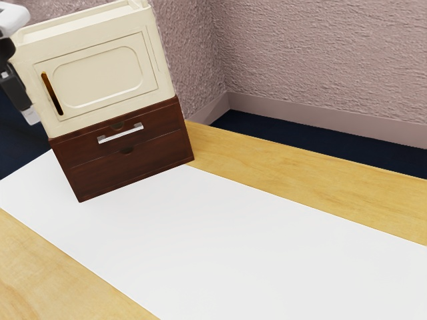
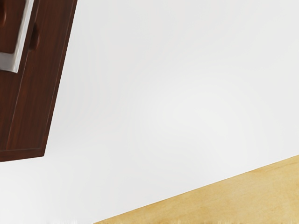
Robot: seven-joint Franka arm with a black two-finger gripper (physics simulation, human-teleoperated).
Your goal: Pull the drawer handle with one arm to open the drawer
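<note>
Above the table (image 1: 287, 169), handle (image 1: 121, 134) and tool (image 1: 31, 115) stand apart.

In the exterior view, you are looking down at a slant from the near side across the wooden table (image 1: 303, 175), facing the front of the drawer unit (image 1: 130, 167) at the exterior view's left and the walls (image 1: 320, 57) on the far side. In the wrist view, you are looking steeply down from the arm's hand (image 1: 15, 87), much nearer to the unit. Both views are sharing the silver handle (image 1: 121, 134), drawer fronts, white mat (image 1: 220, 247) and table.
</note>
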